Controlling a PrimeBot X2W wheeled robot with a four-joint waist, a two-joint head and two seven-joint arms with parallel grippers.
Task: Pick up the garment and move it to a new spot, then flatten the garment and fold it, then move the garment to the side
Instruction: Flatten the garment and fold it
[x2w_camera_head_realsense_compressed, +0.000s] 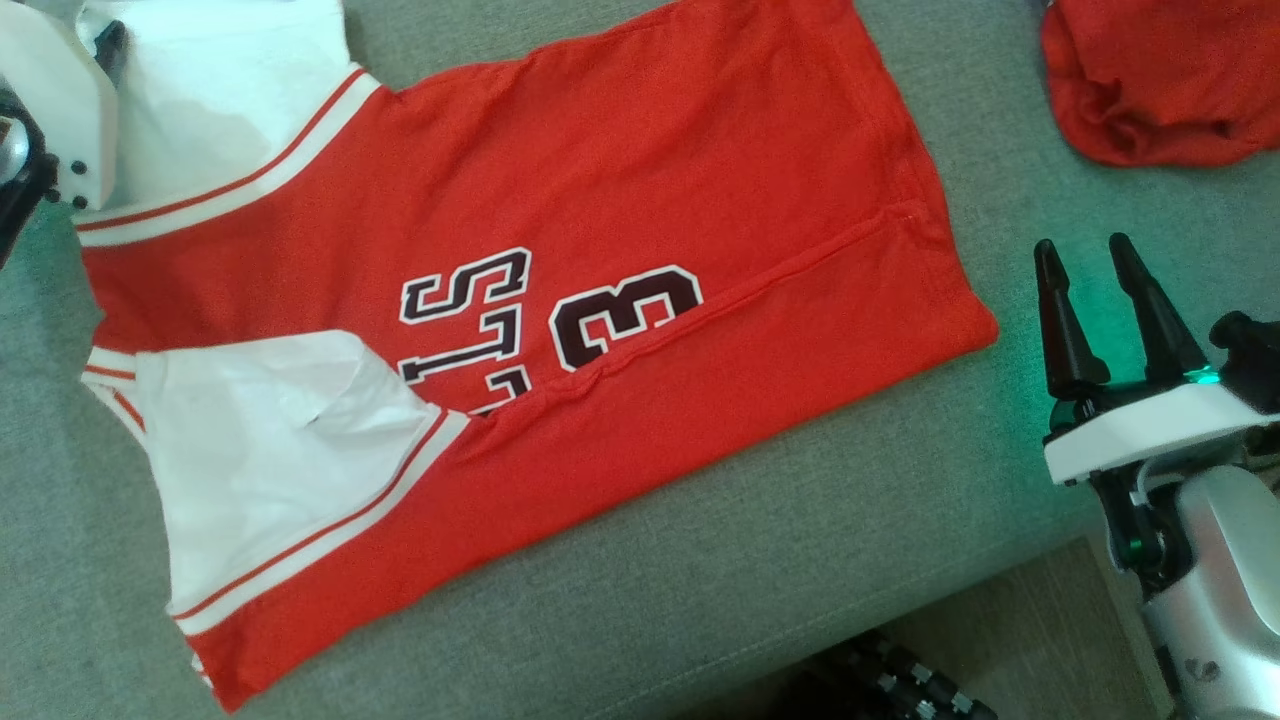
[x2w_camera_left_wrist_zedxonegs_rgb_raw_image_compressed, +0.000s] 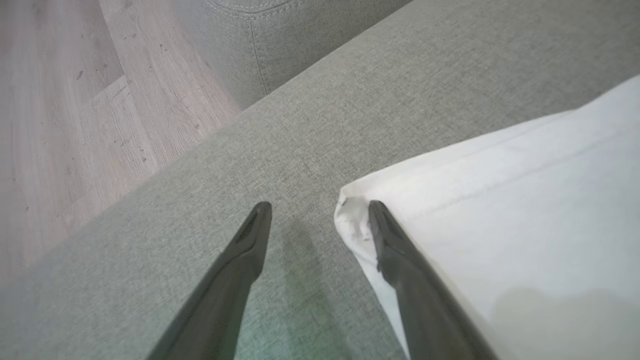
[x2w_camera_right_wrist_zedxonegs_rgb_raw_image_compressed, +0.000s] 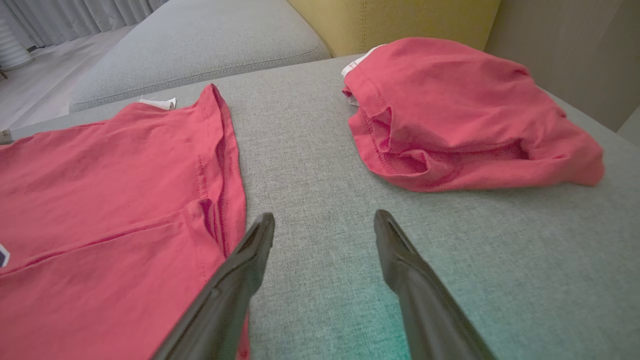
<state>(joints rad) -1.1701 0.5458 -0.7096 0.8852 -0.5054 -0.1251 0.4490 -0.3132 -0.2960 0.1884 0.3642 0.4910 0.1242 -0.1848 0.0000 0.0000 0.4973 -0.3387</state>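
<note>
Okay, the jersey (x2w_camera_head_realsense_compressed: 600, 230) lies flat on the sofa (x2w_camera_head_realsense_compressed: 700, 600), hem toward my right side, white sleeves toward my left. The near long edge is already turned in over the lettering, so I judge the far side is the fold to make now.

Left gripper (x2w_camera_left_wrist_zedxonegs_rgb_raw_image_compressed: 319, 206) is spread wide at the corner of the far sleeve (x2w_camera_left_wrist_zedxonegs_rgb_raw_image_compressed: 500, 200), one finger over the white cloth, the other over bare sofa. Right gripper (x2w_camera_head_realsense_compressed: 1083, 243) is spread too, holding nothing, just beside the hem and off the cloth.

To do this well, I want the left fingers straddling that sleeve corner before they close, catching every layer. The right one should shift in and take the hem's far corner. Then both lift low and travel together toward me, so the crease runs parallel to the near fold. Lifting too high risks dragging the finished fold open.

What I can't make out:
- Whether the left finger touches the sleeve or hangs above it; the wrist view doesn't settle it.
- In the head view, the arm's pale housing covers one of those fingertips.
- The sleeve's top and the hem's far corner are cut off at the frame's edge.
- Part of the lettering sits under the fold.
- A second garment (x2w_camera_head_realsense_compressed: 1150, 90), bunched well apart to the right, runs out of frame.
</note>
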